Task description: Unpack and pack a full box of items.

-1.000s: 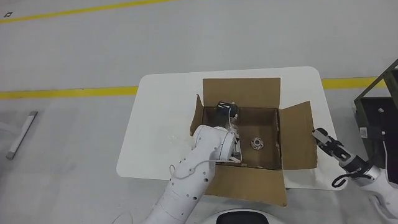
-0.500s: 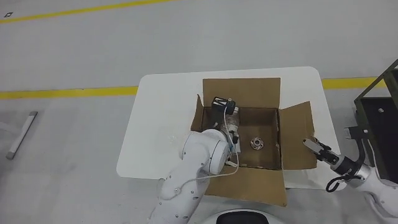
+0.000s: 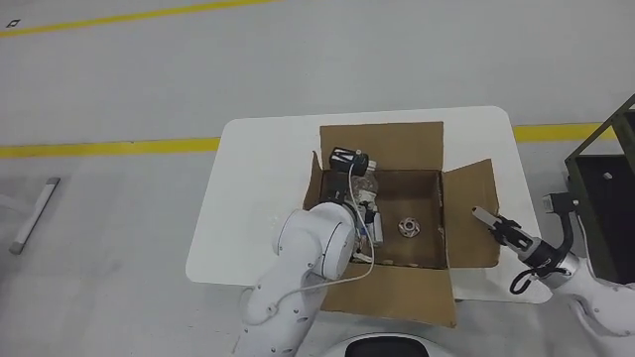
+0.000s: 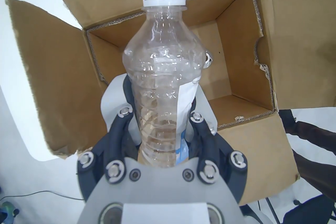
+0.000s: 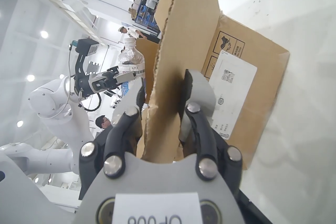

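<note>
Over the open brown cardboard box on the white table, the left gripper is clamping the lower body of a clear plastic bottle with a white cap. From the right wrist we are seeing that bottle side-on, held roughly level with its cap pointing away from us. The top view is showing us a small metal ring-shaped part on the box floor, while the bottle is hiding most of it from the left wrist. The right gripper is holding its fingers apart, astride the edge of the box's right flap.
</note>
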Controlling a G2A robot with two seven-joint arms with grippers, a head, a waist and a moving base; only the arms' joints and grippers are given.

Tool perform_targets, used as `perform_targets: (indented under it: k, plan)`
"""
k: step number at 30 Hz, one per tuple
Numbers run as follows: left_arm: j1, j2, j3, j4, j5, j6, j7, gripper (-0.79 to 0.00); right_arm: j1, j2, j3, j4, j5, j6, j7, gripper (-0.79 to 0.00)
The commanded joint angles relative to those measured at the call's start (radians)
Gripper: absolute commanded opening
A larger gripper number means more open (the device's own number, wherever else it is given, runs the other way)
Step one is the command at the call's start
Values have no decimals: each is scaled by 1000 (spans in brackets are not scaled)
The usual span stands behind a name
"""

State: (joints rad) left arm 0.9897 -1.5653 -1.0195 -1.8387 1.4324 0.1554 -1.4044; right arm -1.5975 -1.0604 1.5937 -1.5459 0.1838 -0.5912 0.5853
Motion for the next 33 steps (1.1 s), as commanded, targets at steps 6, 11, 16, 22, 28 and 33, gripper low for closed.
perform_targets:
  k: [6,11,16,22,28,33]
  plan:
    - [-14,-2,-10,6,1,-4,3,-785,39,-3,-8,19,1,26,-24,-785]
    - [-20,-4,-11,8,-1,-4,6,-785,66,-5,-4,38,-14,46,-67,-785]
    - [-23,-5,-15,6,-2,-5,6,-785,102,-5,-4,70,-33,57,-65,-785]
    - [-24,-5,-23,0,-1,-8,3,-785,144,-1,0,102,-59,64,-26,-785]
    - [-25,-4,-50,-16,-14,-14,-2,-785,148,2,21,101,-91,61,-44,0]
    - [-20,3,-99,-71,0,-15,-19,-785,96,5,70,52,-167,14,-129,0]
